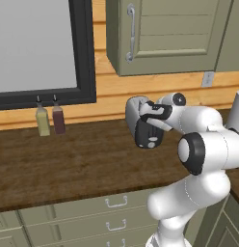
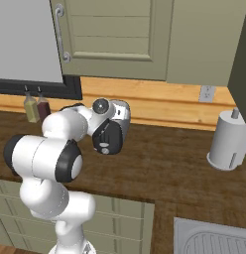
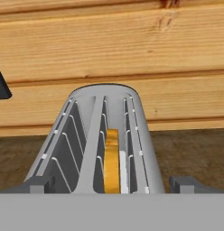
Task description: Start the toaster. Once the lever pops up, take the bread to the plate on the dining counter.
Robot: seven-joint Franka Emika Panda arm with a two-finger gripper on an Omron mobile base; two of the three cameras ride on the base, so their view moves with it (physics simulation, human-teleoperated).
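We see our gripper (image 3: 112, 184) spread wide and holding nothing, just above the toaster (image 3: 105, 135) on the wood worktop (image 1: 68, 164); the bread (image 3: 112, 162) sits in its right slot.

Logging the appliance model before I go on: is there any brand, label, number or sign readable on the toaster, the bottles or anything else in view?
None: no readable text in any view.
The toaster: its black end panel shows only plain controls, no lettering.
The two bottles: no label can be made out.
The paper towel roll, wall outlet and cabinet doors: plain.
The bread in the slot: unmarked.
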